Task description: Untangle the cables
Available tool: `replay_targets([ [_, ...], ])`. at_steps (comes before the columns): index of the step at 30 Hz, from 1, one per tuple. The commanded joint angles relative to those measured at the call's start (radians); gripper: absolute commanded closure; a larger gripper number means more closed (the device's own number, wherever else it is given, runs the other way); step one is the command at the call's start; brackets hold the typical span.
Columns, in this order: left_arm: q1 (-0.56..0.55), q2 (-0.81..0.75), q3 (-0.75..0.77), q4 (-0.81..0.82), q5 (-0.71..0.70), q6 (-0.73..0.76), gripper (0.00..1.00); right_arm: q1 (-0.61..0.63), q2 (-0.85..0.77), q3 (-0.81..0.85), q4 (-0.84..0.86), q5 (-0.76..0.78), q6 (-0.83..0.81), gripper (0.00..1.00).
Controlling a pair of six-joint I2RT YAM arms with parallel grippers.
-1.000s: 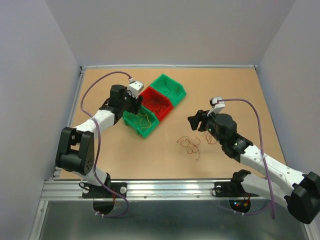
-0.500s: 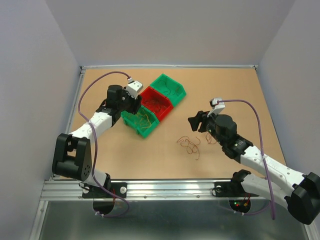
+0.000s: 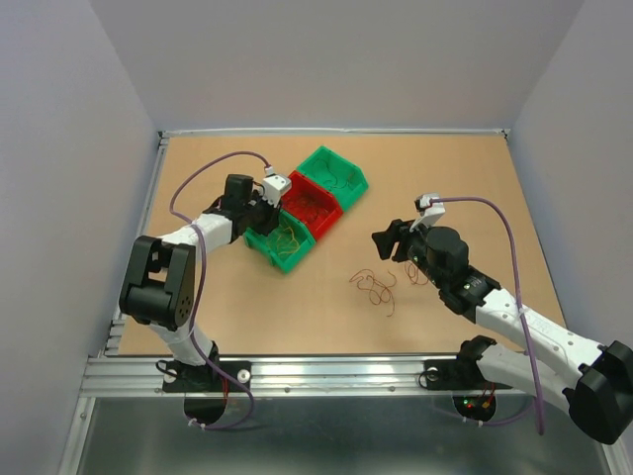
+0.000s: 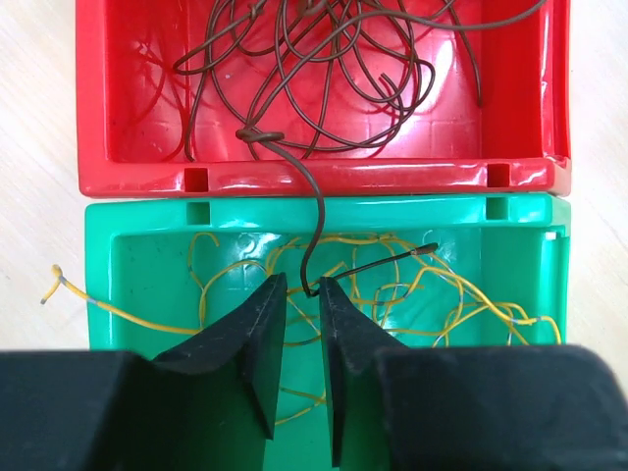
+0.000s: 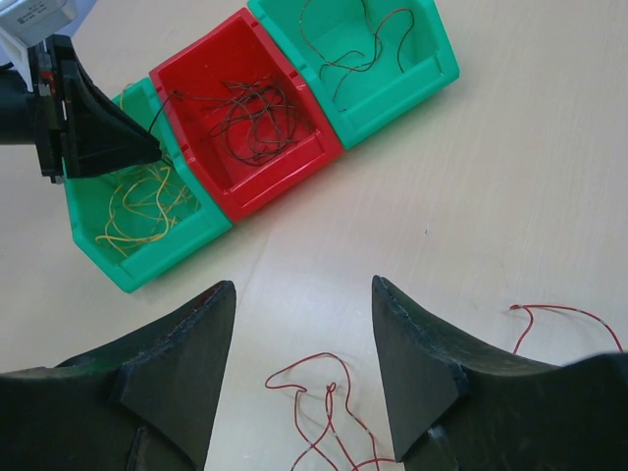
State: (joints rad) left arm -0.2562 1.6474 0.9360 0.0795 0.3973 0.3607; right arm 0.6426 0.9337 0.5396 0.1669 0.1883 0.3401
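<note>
Because a dark brown wire [image 4: 321, 211] strays from the red bin [image 4: 98, 98] into the green bin [image 4: 137, 265] of yellow wires [image 4: 128, 313], the left end effector [image 4: 301, 283] straddles its end, fingers narrowly apart, not yet pinching. The right end effector [image 5: 302, 285] hovers wide apart above red wires [image 3: 374, 287] on the bench [image 3: 445, 168].

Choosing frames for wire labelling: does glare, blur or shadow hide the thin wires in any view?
Left wrist: sharp, though white glare patches on the red bin's glossy floor sit behind the dark brown wires. Right wrist: far scene crisp, near jaws dark and slightly soft. Top external: even light, faint shadows; the loose red wires are tiny but visible.
</note>
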Motion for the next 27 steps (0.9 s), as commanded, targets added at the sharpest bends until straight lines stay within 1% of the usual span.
replay_targets([
  [1, -0.006, -0.035, 0.034, 0.035, 0.011, 0.006, 0.77, -0.001, -0.009, -0.006, 0.052, 0.008, -0.003, 0.37],
  [2, -0.006, -0.056, 0.027, 0.048, -0.001, 0.006, 0.81, -0.001, -0.009, -0.006, 0.052, 0.005, -0.004, 0.37],
  [4, -0.006, -0.083, 0.004, 0.075, -0.006, 0.003, 0.85, -0.001, -0.004, -0.004, 0.052, 0.002, -0.004, 0.37],
  [5, -0.006, -0.107, -0.002, 0.081, -0.009, 0.003, 0.9, -0.001, -0.006, -0.003, 0.052, 0.002, -0.004, 0.37],
  [8, -0.006, -0.156, -0.028, 0.114, -0.018, -0.003, 0.97, -0.001, 0.001, 0.0, 0.052, -0.003, -0.007, 0.37],
  [10, -0.006, -0.173, -0.035, 0.127, -0.026, -0.006, 0.97, -0.001, 0.005, 0.002, 0.052, -0.004, -0.007, 0.37],
  [11, -0.006, -0.185, -0.031, 0.126, -0.025, -0.006, 1.0, -0.001, 0.007, 0.005, 0.052, -0.004, -0.01, 0.37],
  [12, -0.006, -0.189, -0.023, 0.123, -0.025, -0.011, 1.0, 0.0, 0.008, 0.005, 0.052, -0.003, -0.01, 0.37],
  [15, -0.014, -0.178, 0.035, 0.077, -0.023, -0.016, 1.0, -0.001, 0.013, 0.01, 0.052, -0.004, -0.01, 0.37],
  [18, -0.032, -0.135, 0.131, 0.031, -0.04, -0.003, 1.0, -0.001, 0.022, 0.014, 0.052, -0.006, -0.01, 0.37],
  [20, -0.054, -0.089, 0.171, 0.006, -0.084, 0.049, 1.0, -0.001, 0.028, 0.014, 0.052, -0.004, -0.012, 0.37],
  [21, -0.069, -0.065, 0.196, -0.007, -0.119, 0.07, 1.0, 0.0, 0.03, 0.014, 0.052, -0.006, -0.013, 0.37],
  [22, -0.109, -0.037, 0.252, -0.039, -0.212, 0.092, 1.0, -0.001, 0.031, 0.017, 0.052, -0.006, -0.013, 0.37],
  [23, -0.127, -0.006, 0.285, -0.059, -0.251, 0.116, 1.0, 0.0, 0.03, 0.016, 0.052, -0.007, -0.015, 0.37],
  [24, -0.161, 0.056, 0.315, -0.076, -0.282, 0.154, 1.0, -0.001, 0.034, 0.014, 0.051, -0.009, -0.016, 0.37],
  [25, -0.176, 0.086, 0.377, -0.117, -0.337, 0.173, 1.0, -0.001, 0.034, 0.013, 0.049, -0.009, -0.018, 0.37],
  [26, -0.187, 0.15, 0.411, -0.139, -0.359, 0.182, 1.0, 0.0, 0.036, 0.013, 0.042, -0.01, -0.015, 0.37],
  [27, -0.198, 0.181, 0.441, -0.159, -0.371, 0.185, 1.0, -0.001, 0.04, 0.022, 0.025, -0.01, -0.016, 0.37],
])
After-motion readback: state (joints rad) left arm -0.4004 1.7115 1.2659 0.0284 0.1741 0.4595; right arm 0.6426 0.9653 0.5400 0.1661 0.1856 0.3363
